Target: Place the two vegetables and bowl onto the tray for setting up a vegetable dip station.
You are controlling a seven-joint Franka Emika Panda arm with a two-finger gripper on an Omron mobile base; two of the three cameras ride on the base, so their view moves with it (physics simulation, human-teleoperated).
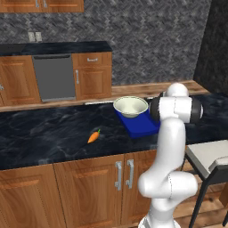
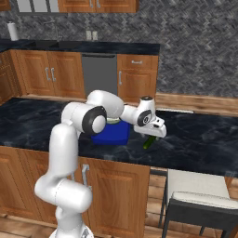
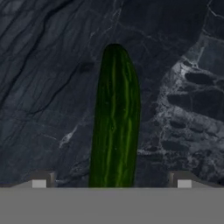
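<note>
The dark green vegetable (image 3: pixel 114 118) lies on the black marble counter (image 1: pixel 40 129), running lengthwise between my fingertips (image 3: pixel 39 183). My gripper (image 3: pixel 111 181) is open and hovers low over it, one tip on each side, touching nothing. In the right base view the gripper (image 2: pixel 152 136) hangs just right of the blue tray (image 2: pixel 111 133), with the green vegetable (image 2: pixel 148 142) under it. The cream bowl (image 1: pixel 130 106) sits on the far part of the tray (image 1: pixel 143 125). The orange carrot (image 1: pixel 93 136) lies alone on the counter, left of the tray.
A grey-seated chair (image 2: pixel 197 195) stands on the floor at the right, close to the counter's front edge. Behind the counter run wooden cabinets and a steel dishwasher (image 1: pixel 54 78) along the stone wall.
</note>
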